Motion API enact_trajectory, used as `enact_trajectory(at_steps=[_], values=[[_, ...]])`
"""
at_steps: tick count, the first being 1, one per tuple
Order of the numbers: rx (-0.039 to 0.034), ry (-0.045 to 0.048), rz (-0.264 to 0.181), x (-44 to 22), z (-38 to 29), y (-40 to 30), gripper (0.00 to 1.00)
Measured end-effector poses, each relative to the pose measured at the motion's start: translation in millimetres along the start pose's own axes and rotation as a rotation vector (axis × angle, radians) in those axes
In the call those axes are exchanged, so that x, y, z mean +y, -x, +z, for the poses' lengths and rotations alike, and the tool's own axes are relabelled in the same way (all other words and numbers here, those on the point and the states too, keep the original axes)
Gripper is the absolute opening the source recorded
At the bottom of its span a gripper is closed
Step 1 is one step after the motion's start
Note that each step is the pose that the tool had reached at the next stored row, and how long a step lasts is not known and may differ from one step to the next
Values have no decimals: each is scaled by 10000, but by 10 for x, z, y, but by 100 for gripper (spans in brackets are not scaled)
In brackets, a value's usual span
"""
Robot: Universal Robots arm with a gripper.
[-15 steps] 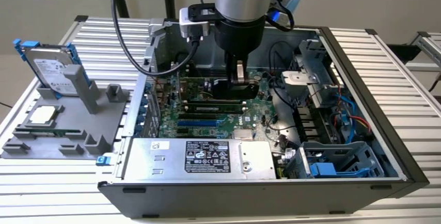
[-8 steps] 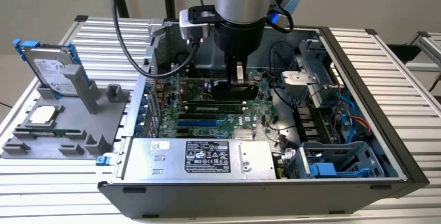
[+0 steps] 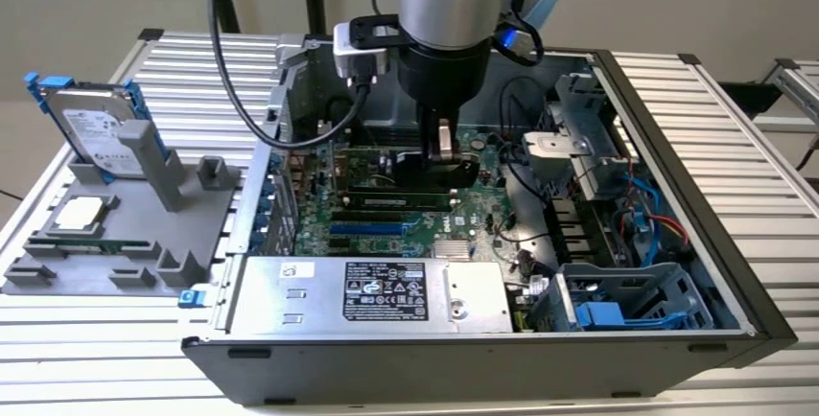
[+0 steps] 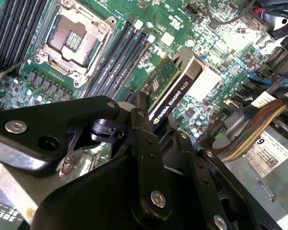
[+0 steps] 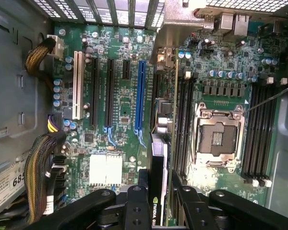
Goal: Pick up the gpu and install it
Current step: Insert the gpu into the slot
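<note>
My arm [image 3: 442, 13] points straight down into the open grey computer case [image 3: 666, 243]. My black fingers [image 4: 143, 125] grip the slim green-and-black gpu [image 4: 170, 91] edge-on above the green motherboard [image 5: 122, 110], blue slot [image 5: 140, 96] at its 9 o'clock.

A robotics lab or test workshop. An opened computer case [image 3: 512, 243] lies on a counter [image 3: 716, 80] of ribbed aluminium profiles. At the exterior view's left, a grey fixture [image 3: 115, 243] holds loose parts, with plain walls beyond.
</note>
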State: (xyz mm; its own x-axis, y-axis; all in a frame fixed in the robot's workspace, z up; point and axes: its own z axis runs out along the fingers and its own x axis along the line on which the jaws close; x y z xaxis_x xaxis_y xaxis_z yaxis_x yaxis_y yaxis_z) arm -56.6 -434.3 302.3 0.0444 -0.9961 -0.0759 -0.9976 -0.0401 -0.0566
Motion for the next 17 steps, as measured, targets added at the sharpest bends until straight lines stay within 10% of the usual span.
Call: enact_trajectory(at_steps=[17], values=[[1,1,0,3,56,-4,0]])
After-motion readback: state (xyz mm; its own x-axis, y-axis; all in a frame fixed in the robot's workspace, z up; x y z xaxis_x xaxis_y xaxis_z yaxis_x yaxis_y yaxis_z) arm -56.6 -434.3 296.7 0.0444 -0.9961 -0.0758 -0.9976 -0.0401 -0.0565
